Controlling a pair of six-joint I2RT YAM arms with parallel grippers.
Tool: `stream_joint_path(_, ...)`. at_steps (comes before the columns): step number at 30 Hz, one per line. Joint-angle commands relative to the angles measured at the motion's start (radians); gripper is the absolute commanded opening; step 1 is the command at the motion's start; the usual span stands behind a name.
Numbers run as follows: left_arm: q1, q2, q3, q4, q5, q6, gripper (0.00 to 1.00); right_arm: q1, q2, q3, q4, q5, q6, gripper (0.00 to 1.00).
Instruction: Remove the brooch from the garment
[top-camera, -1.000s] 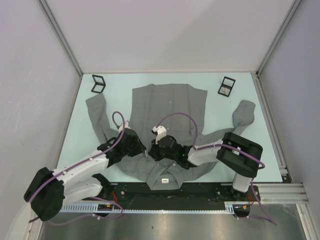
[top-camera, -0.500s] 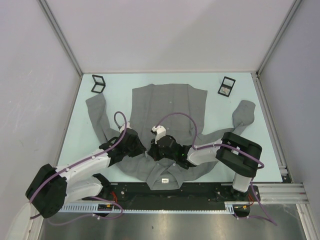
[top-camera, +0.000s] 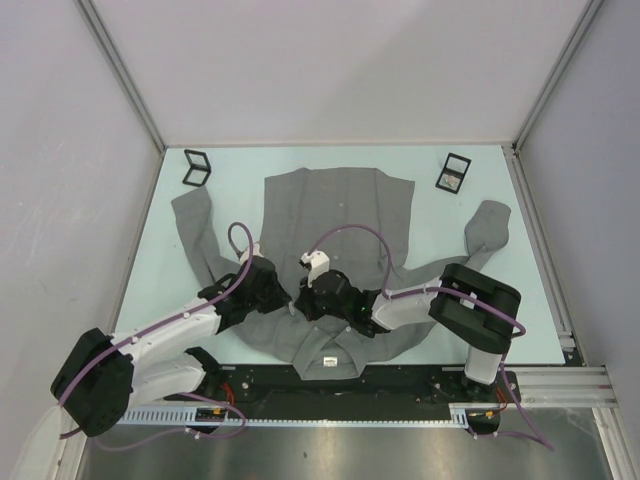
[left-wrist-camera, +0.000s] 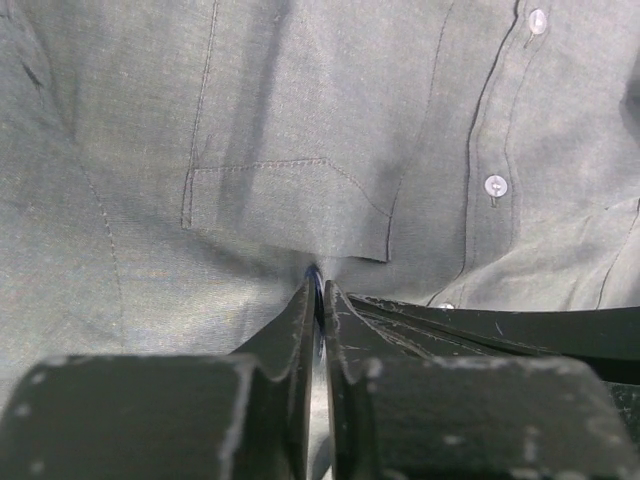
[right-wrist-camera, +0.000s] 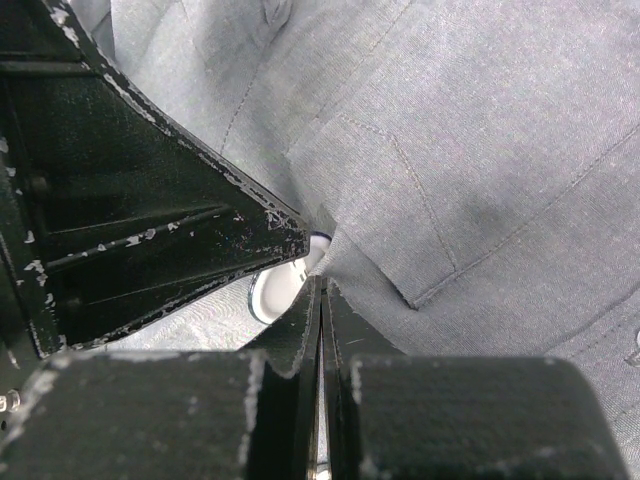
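Observation:
The grey shirt (top-camera: 340, 205) lies spread flat on the table, collar toward the near edge. Both grippers meet low on its chest by the pocket (left-wrist-camera: 290, 205). My left gripper (top-camera: 287, 300) is shut on the brooch (right-wrist-camera: 278, 288), a small white disc with a dark rim. In the left wrist view only its thin bluish edge (left-wrist-camera: 316, 283) shows between the jaws of that gripper (left-wrist-camera: 320, 290). My right gripper (top-camera: 304, 300) is shut on a fold of shirt cloth right beside the brooch, at the pocket's corner (right-wrist-camera: 322, 285). The cloth is pulled up into a ridge there.
A small black frame (top-camera: 197, 167) stands at the back left of the table and another (top-camera: 453, 172) at the back right. The shirt's sleeves spread out to both sides. White buttons (left-wrist-camera: 495, 185) run down the placket right of the pocket.
The left gripper has just closed and the right one stays shut at the same spot by the pocket. The left arm has shifted slightly toward the right gripper, and the right wrist has edged a little left.

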Motion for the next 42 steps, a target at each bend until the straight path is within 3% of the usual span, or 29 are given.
stream_joint_path(1, -0.002, -0.006, 0.005, 0.053, 0.011, 0.022, 0.07, 0.008, 0.014, 0.043, 0.004, 0.039, -0.026, 0.00)
stream_joint_path(5, -0.002, -0.006, 0.002, 0.056, 0.012, 0.031, 0.00, 0.017, 0.023, 0.049, -0.001, 0.042, -0.029, 0.00)
stream_joint_path(19, -0.002, -0.003, 0.013, 0.020, 0.027, -0.001, 0.01, 0.025, 0.026, 0.060, -0.028, 0.084, -0.031, 0.00)
stream_joint_path(25, -0.002, 0.000, 0.014, 0.021, 0.041, 0.016, 0.18, 0.025, 0.026, 0.059, -0.027, 0.079, -0.029, 0.00)
stream_joint_path(29, -0.002, -0.005, 0.013, 0.020, 0.037, 0.019, 0.21, 0.025, 0.031, 0.059, -0.024, 0.076, -0.029, 0.00)
stream_joint_path(42, -0.002, 0.035, 0.013, 0.033, 0.017, 0.034, 0.13, 0.025, 0.028, 0.062, -0.027, 0.075, -0.034, 0.00)
